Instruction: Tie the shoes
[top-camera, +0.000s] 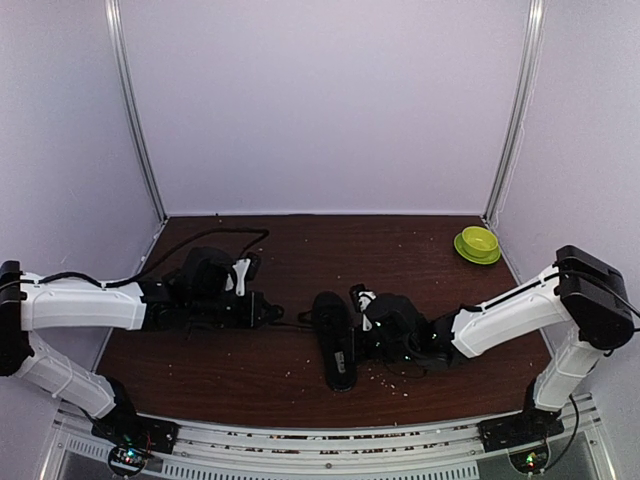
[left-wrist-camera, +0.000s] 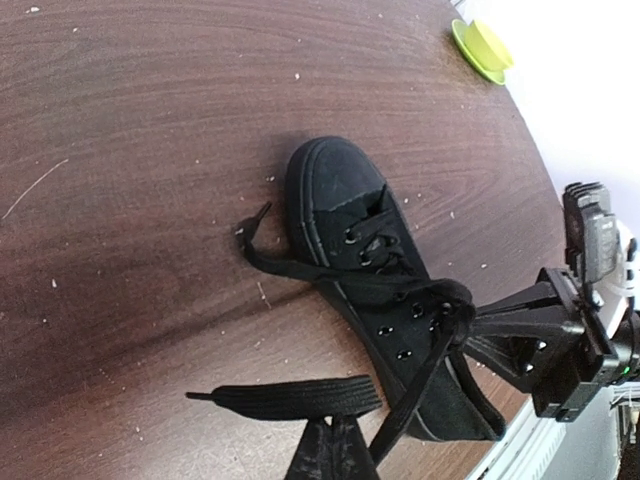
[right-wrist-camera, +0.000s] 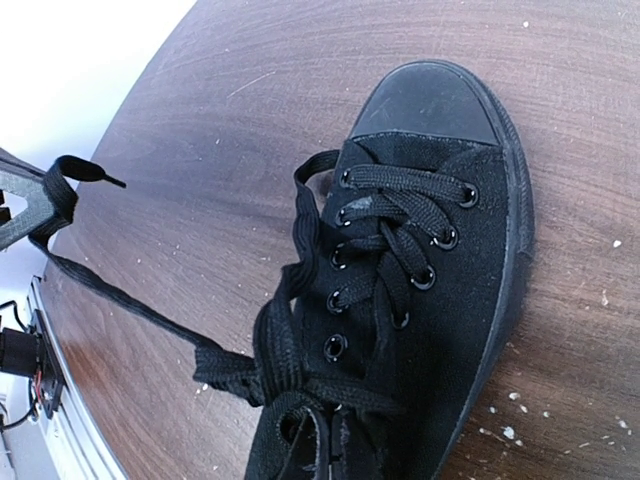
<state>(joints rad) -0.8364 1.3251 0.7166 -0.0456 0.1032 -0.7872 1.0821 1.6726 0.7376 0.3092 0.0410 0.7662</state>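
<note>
STEP: tighten knot (left-wrist-camera: 455, 300) | left gripper (left-wrist-camera: 333, 432) pinches lace (left-wrist-camera: 290, 398): pull toward 9 o'clock | right gripper (left-wrist-camera: 470, 325) at knot, closure unclear: brace shoe (top-camera: 336, 345)

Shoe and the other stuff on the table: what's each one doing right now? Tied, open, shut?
Black canvas low-top sneaker: upright on its sole, not tied.
Thin black laces: no bow; one end stretched out sideways, one loose on the table.
Left gripper: jaws shut on the stretched lace.
Right gripper: jaws shut on the laces near the top eyelets.
Lime-green plastic bowl: upright, far right corner, untouched.
</note>
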